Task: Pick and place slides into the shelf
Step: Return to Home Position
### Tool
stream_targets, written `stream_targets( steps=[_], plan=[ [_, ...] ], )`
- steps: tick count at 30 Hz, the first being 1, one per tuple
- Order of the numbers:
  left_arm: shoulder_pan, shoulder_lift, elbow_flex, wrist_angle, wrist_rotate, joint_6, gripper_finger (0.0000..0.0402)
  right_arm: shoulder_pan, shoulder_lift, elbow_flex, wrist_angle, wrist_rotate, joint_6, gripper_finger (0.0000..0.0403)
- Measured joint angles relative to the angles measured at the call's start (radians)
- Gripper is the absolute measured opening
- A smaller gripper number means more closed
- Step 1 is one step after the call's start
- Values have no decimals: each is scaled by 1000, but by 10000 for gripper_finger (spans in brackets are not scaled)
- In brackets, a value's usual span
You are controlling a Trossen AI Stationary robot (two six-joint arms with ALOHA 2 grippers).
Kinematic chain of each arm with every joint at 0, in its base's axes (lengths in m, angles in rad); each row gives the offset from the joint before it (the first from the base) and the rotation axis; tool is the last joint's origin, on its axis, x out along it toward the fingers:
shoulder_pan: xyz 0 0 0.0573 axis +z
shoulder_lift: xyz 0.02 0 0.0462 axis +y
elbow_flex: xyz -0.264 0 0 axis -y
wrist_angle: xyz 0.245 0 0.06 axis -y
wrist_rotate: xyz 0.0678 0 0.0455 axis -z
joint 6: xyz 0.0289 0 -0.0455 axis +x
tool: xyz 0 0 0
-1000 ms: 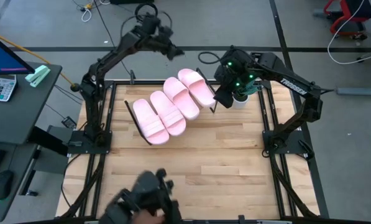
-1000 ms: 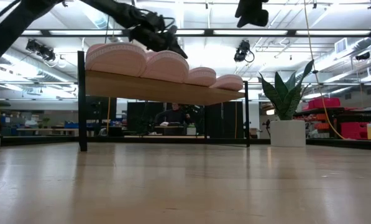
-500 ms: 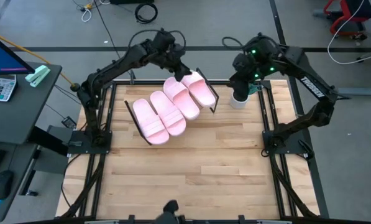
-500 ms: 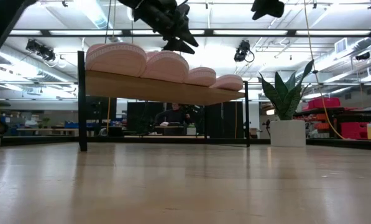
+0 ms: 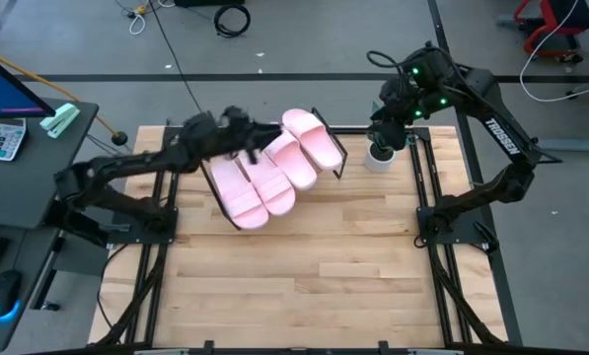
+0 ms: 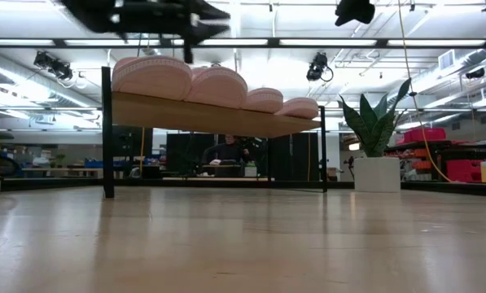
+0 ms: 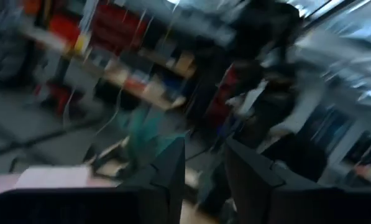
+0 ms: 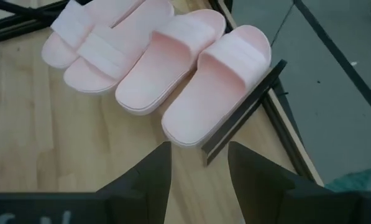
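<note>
Resting side by side on the shelf point(image 6: 210, 116), four slides point(image 8: 219, 87) fill its row, their long axes parallel and each crossing the board from one long edge to the other. The left gripper point(image 7: 204, 146), fingers parted and empty, hangs directly above the shelf's row and is the nearer of the two. The right gripper point(image 8: 199, 146), likewise parted and empty, hangs beyond the shelf's end, above a white plant pot point(image 5: 376, 160), with the slides ahead of and below it. Placing appears complete. A retreat appears under way, with the left arm already clear above the row. Count: four slides, one shelf, two grippers.
</note>
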Motion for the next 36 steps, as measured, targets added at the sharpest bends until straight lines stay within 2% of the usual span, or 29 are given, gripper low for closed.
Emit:
stream_targets(
  steps=[3, 6, 9, 13, 18, 23, 29, 36],
  plan=[
    [-30, -95, -144, 123, -40, -22, 105, 0, 13, 0, -1, -17, -21, 164],
    [-85, -181, -257, 143, -163, -29, 86, 1, 20, 0, -2, -33, -30, 164],
    [-154, -244, -347, 250, -252, -21, 63, 1, 25, 0, -2, -35, -31, 164],
    [-255, -298, -430, 375, -323, 13, 32, 1, 24, 0, -2, -41, -28, 164],
    [-354, -356, -490, 424, -432, 87, 5, 1, 24, 0, -2, -41, -21, 164],
    [-364, -484, -571, 569, -446, 144, 10, 1, 24, 0, -2, -41, 4, 164],
    [-374, -652, -673, 549, -441, 162, 7, 1, 24, 0, -2, -41, 29, 164],
    [-374, -767, -770, 548, -439, 157, 5, 1, 24, 0, -2, -41, 70, 164]
  ],
)
